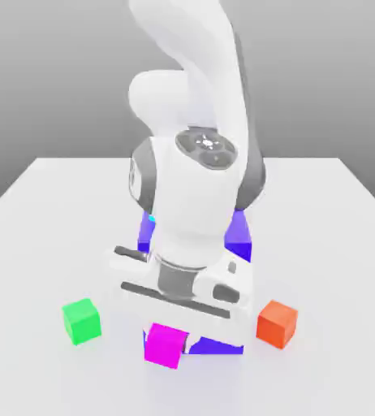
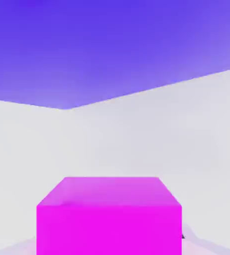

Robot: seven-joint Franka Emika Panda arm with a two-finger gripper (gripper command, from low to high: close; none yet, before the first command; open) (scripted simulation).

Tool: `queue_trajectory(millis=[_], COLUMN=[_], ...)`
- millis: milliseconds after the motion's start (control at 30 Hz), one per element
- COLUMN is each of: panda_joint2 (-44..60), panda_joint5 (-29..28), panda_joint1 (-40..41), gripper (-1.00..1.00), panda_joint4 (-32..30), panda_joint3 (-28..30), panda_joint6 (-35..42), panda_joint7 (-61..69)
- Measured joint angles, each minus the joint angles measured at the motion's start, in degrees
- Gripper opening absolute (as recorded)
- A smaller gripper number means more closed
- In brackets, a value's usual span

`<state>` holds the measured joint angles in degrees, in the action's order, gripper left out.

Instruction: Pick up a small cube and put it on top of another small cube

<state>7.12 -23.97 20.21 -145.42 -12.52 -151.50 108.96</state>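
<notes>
The gripper (image 1: 168, 323) hangs low over the front part of the white table (image 1: 337, 244), under the broad white hand of the arm (image 1: 195, 203), which hides the fingers in the exterior view. Its jaws are closed on the small pink cube (image 1: 165, 345), which sits right beneath the hand, close in front of the hand camera (image 2: 109, 216).

Just behind the pink cube stands the big purple-blue block (image 1: 238, 231), largely covered by the arm; in the hand view its face (image 2: 112, 45) rises beyond a strip of bare table. A green cube (image 1: 82, 320) sits near, toward the exterior view's left, and an orange-red cube (image 1: 277, 322) near, toward the exterior view's right, both apart from the pink cube. The table stretches bare out to both side edges and toward its far edge behind the arm.
</notes>
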Motion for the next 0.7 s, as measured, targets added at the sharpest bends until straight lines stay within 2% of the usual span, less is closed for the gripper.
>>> queue_trajectory(millis=[300, 667, 700], panda_joint2=[-10.5, -15.5, -15.4], panda_joint5=[9.3, 21.9, 21.6], panda_joint1=[9.9, 9.1, 6.3], gripper=[-1.00, -1.00, -1.00], panda_joint4=[-5.2, -12.8, -13.5], panda_joint3=[4.5, 12.6, 15.8], panda_joint6=[-3.2, -3.2, -2.8], panda_joint7=[21.7, 52.8, 54.9])
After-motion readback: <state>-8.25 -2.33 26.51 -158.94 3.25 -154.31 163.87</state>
